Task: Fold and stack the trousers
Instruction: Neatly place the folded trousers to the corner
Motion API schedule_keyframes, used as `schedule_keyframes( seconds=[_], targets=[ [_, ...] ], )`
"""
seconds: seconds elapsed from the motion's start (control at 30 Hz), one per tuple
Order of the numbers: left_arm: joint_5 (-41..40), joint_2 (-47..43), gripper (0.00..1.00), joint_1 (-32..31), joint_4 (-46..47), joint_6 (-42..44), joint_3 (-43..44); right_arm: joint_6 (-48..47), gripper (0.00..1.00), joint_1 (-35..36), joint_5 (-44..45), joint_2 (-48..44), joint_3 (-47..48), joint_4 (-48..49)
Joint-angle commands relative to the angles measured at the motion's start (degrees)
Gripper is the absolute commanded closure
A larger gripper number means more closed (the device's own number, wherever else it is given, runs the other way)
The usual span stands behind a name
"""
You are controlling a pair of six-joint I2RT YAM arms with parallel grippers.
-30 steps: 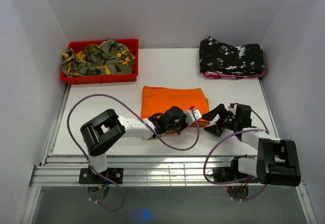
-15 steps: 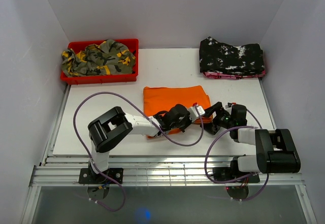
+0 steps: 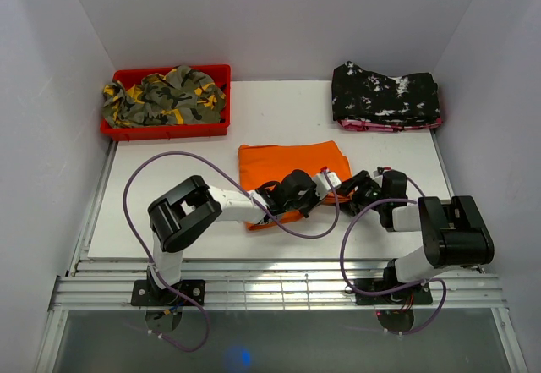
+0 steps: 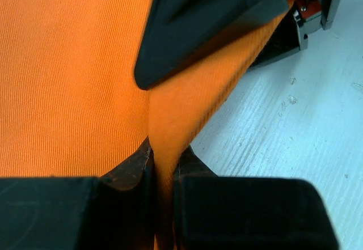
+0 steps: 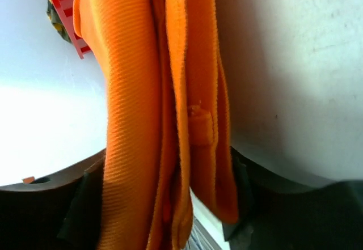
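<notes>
The orange trousers (image 3: 287,163) lie folded in a rectangle mid-table. My left gripper (image 3: 324,189) is at their near right corner, shut on a pinched ridge of the orange cloth (image 4: 68,63); in the left wrist view that ridge runs down between my fingers (image 4: 164,162). My right gripper (image 3: 351,190) meets the same corner from the right. In the right wrist view, several layers of the trousers (image 5: 130,63) fill the gap of my right gripper (image 5: 164,187) and touch both fingers. A black finger of the right gripper (image 4: 210,17) lies over the cloth.
A red bin (image 3: 169,129) with a camouflage garment (image 3: 165,94) stands at the back left. A black white-speckled garment (image 3: 385,94) lies folded at the back right on something pink (image 3: 389,125). Purple cables loop beside both arms.
My right gripper has slid left onto the trousers' right corner and its jaws have narrowed around the layers. The left gripper has kept its pinch and shifted slightly right.
</notes>
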Motion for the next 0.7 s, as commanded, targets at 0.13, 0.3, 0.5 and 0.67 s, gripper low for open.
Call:
schedule_keyframes(
  seconds=[0.13, 0.3, 0.5, 0.67],
  targets=[
    [2.00, -0.27, 1.00, 0.36, 0.43, -0.95, 1.38, -1.23, 0.69, 0.34, 1.34, 2.50, 2.25, 6.07],
    [2.09, -0.97, 0.98, 0.36, 0.00, -1.04, 1.11, -3.24, 0.92, 0.51, -1.11, 2.77, 3.56, 8.01],
    [0.07, -7.98, 0.46, 1.85, -5.17, -2.61, 0.85, -16.14, 0.92, 1.04, -4.46, -0.83, 10.67, -3.01],
    [0.86, -21.15, 0.29, 6.15, -15.54, -4.11, 0.15, -36.01, 0.92, 3.76, -2.44, -3.38, 22.01, -16.68]
  ],
)
